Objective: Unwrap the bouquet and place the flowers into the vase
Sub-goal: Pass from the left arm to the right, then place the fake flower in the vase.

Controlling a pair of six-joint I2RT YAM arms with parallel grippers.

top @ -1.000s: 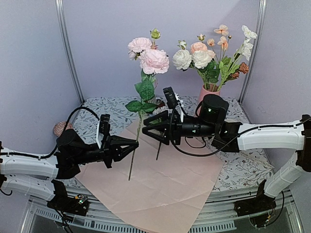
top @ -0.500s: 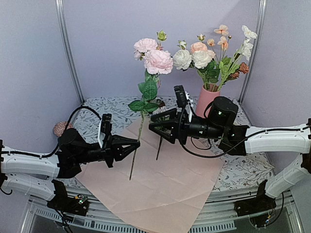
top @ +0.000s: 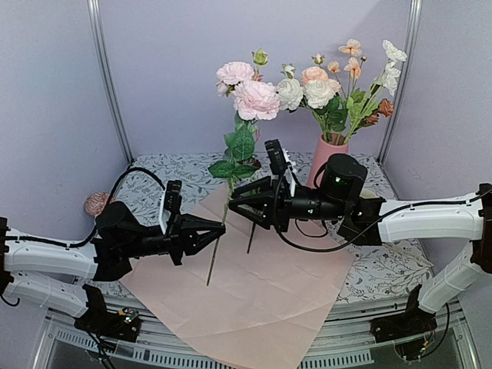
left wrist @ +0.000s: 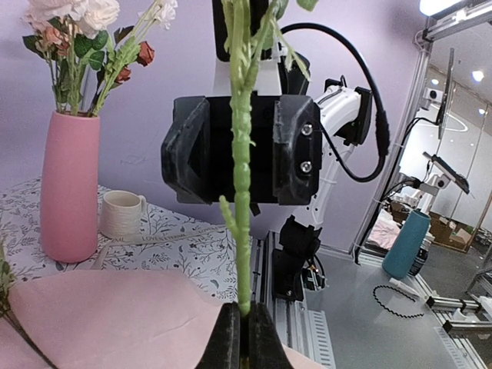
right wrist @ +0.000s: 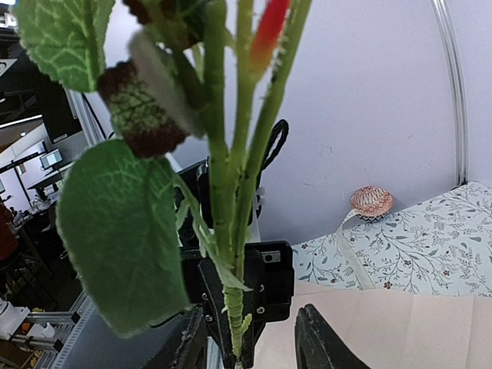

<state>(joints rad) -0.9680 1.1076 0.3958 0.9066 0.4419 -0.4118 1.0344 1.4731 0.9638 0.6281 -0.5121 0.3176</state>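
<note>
Seen from above, your left end effector [top: 221, 228] is clenched on the stem [top: 216, 250] of the pink flowers [top: 256, 98], nearly upright over the paper [top: 261, 300] on the bench [top: 384, 269]. The vase [top: 326, 157] stands behind. In the left wrist view, the right end effector [left wrist: 241, 150] is released, with 1 finger on each side of the stem. The right wrist view shows the same gap.

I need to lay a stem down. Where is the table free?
Free: the near half of the pale pink paper sheet; the floral tablecloth right of it. Crowded: the centre, where left pincer and right pincer meet at the green rose stem, and beside the tall pink vase.
</note>
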